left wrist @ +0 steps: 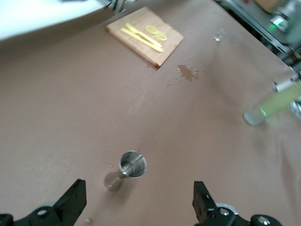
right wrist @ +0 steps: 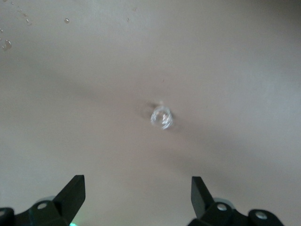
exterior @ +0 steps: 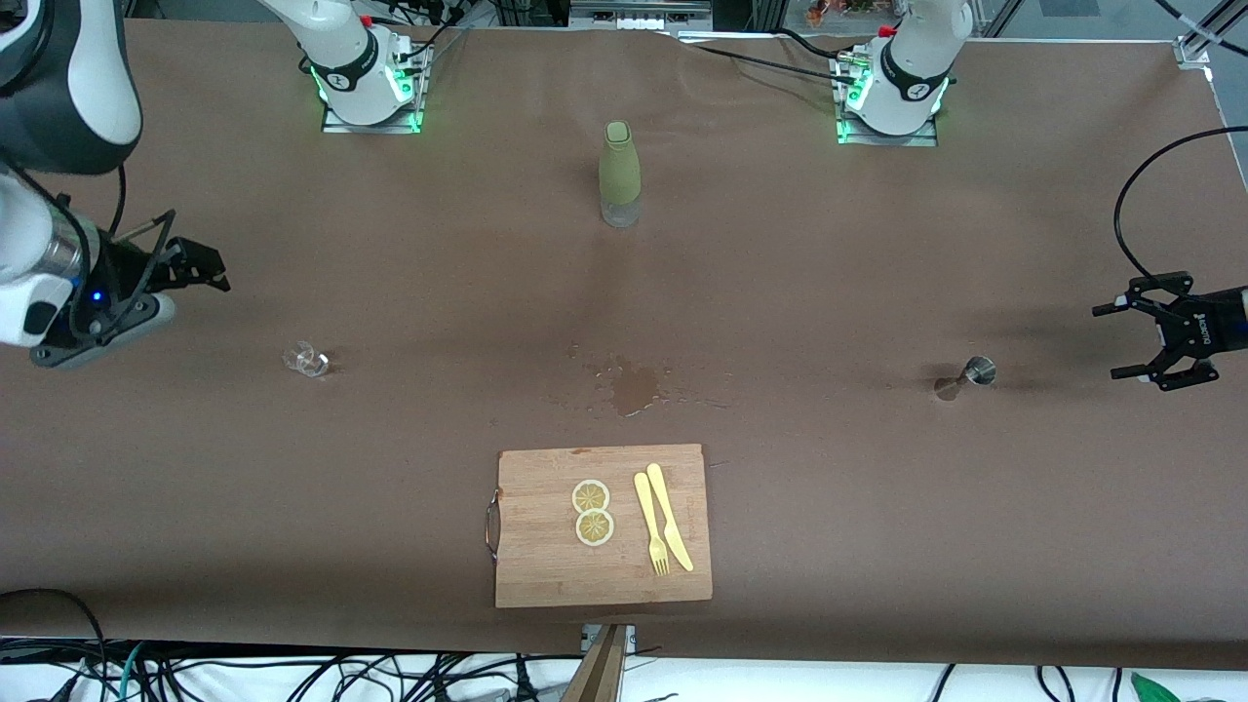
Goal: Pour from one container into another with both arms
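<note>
A small clear glass (exterior: pixel 306 360) stands on the brown table toward the right arm's end. My right gripper (exterior: pixel 210 271) hovers beside it, open and empty; the right wrist view shows the glass (right wrist: pixel 162 117) ahead of the spread fingers of the right gripper (right wrist: pixel 136 193). A steel jigger (exterior: pixel 968 375) stands upright toward the left arm's end. The left gripper (exterior: pixel 1116 341) hangs open just past it; in the left wrist view the jigger (left wrist: pixel 128 168) sits ahead of the left gripper (left wrist: pixel 138 202).
A green bottle (exterior: pixel 620 174) stands upright mid-table near the bases. A wet spill (exterior: pixel 634 387) marks the table's middle. A wooden cutting board (exterior: pixel 546 565) near the front edge carries two lemon slices (exterior: pixel 592 512), a yellow fork (exterior: pixel 650 526) and a knife (exterior: pixel 671 517).
</note>
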